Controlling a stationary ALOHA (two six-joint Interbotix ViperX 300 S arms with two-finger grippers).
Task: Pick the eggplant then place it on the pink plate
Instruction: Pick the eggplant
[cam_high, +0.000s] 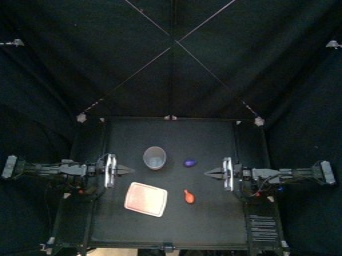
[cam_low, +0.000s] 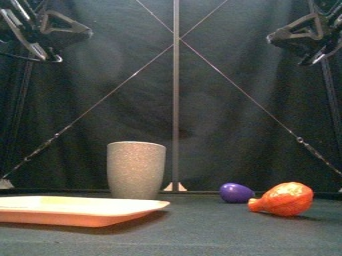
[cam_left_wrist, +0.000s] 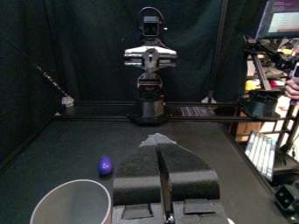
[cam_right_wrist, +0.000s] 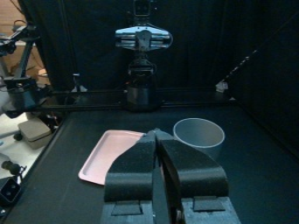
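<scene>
While both arms are hanging raised at the table's two sides, the small purple toy eggplant (cam_high: 190, 162) is lying on the bare black table a little behind the middle. It is just to the right of the tall grey speckled cup (cam_high: 155, 156) and not touching it. The flat pink tray (cam_high: 147, 200) is sitting nearer the front, left of centre, with nothing on it. An orange-red toy food (cam_high: 187, 196) is lying just beside the tray's right edge.

The left gripper (cam_left_wrist: 162, 142) is showing its two jaws pressed together with nothing between them, and the right gripper (cam_right_wrist: 158, 136) is doing the same. Neither is touching anything, so the pick is not yet begun.

The eggplant is looking like a light, rigid, glossy moulded piece. Being rounded, it is likely to roll or squirt out of a pinch at a tapered end. I am judging the best hold to be across its thick middle, with the jaws spread first and coming down from above, square to its long axis. It is lying closer to the right arm, so that approach is looking open.
</scene>
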